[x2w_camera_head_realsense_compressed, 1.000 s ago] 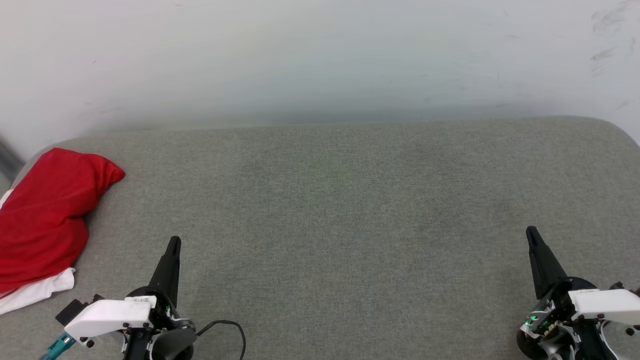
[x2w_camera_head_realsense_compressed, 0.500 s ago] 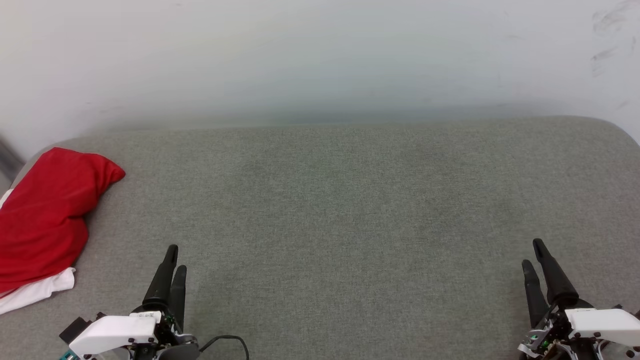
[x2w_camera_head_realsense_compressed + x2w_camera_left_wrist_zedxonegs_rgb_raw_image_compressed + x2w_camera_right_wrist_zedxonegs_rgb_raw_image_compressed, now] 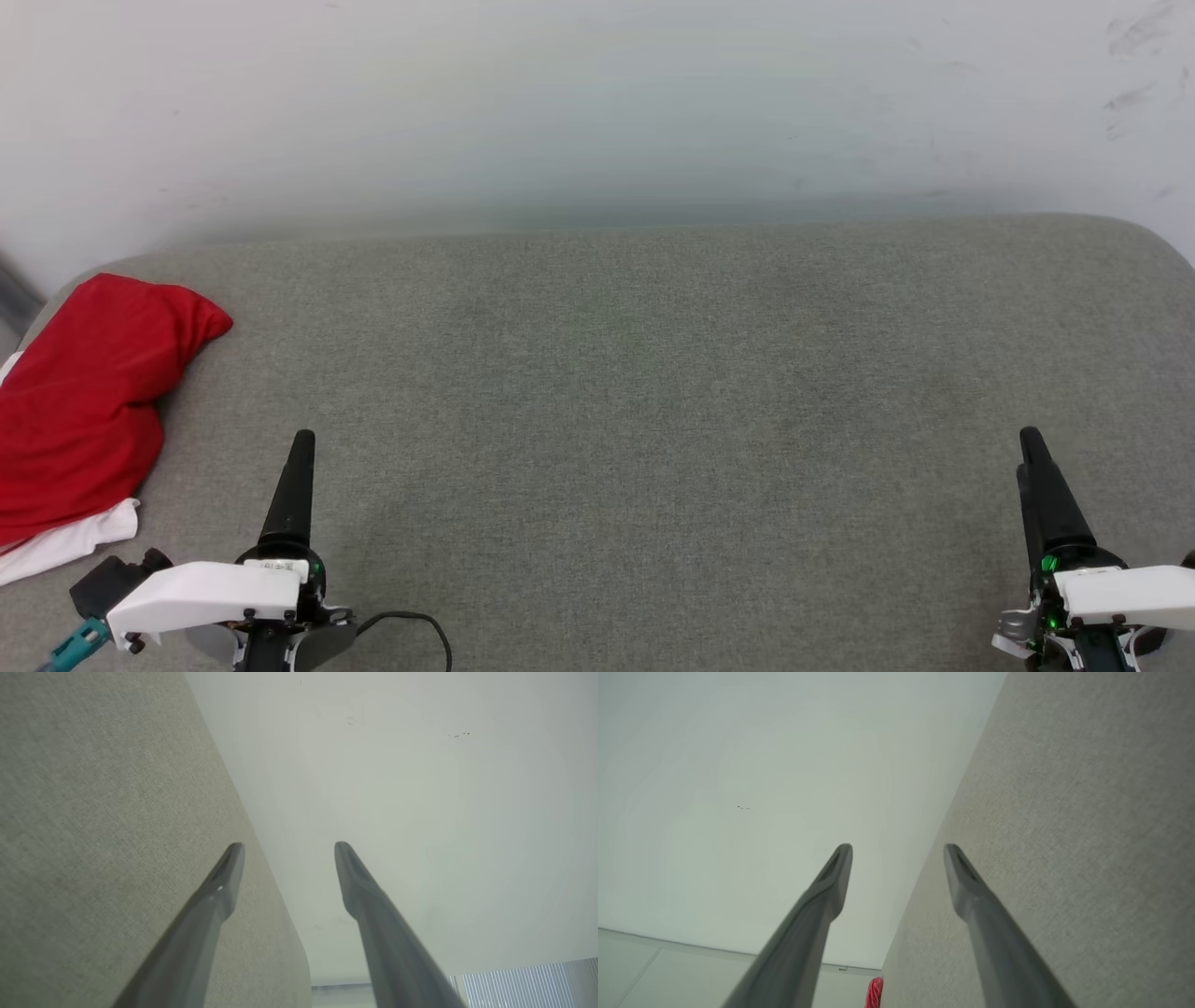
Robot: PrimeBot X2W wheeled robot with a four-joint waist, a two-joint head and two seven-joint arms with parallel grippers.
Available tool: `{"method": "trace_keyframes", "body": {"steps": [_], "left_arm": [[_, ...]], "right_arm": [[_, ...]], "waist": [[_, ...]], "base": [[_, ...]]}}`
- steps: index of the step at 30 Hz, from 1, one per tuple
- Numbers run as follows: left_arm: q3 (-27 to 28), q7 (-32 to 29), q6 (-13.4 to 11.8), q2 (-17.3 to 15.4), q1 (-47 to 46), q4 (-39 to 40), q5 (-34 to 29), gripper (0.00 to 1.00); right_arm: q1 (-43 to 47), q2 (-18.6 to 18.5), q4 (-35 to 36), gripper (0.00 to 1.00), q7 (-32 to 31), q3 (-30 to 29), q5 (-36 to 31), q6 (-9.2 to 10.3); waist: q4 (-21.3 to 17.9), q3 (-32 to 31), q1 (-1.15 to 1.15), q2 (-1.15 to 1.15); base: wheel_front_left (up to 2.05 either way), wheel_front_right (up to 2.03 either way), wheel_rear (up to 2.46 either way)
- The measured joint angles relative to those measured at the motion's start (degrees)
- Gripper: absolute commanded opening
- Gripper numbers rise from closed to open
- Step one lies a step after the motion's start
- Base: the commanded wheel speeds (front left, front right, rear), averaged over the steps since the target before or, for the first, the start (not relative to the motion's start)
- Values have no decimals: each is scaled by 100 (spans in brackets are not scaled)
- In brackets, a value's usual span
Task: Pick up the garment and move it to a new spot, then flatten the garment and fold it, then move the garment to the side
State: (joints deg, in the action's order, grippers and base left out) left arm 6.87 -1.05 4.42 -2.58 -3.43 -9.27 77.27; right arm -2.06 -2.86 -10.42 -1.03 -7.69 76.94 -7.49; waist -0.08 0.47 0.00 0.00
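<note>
The garment lies bunched at the far left edge of the grey cushioned surface, red with a bit of white cloth at its near end; a red sliver of the garment peeks in at the bottom of the right wrist view. My left gripper hovers at the lower left, right of the garment and apart from it. In the left wrist view its fingers stand spread with nothing between them. My right gripper is at the lower right, its fingers likewise apart and empty.
A white wall rises behind the cushioned surface. The surface's rounded far corners sit at left and right. A black cable loops beside the left wrist.
Both grippers have gone from shut to open. Each pair of fingers lines up edge-on in the head view. The garment has not moved.
</note>
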Motion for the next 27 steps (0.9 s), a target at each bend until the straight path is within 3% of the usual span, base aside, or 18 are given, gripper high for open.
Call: {"method": "trace_keyframes", "body": {"steps": [14,27], "left_arm": [[-318,309,-588,-2,77,468,-1883,100],[-624,563,-770,-7,149,653,-3247,100]], "right_arm": [[122,0,616,100,304,190,-1997,0],[260,0,838,100,557,325,-3363,0]], "waist": [[10,9,0,0],[18,20,0,0]], "base": [[0,0,0],[0,0,0]]}}
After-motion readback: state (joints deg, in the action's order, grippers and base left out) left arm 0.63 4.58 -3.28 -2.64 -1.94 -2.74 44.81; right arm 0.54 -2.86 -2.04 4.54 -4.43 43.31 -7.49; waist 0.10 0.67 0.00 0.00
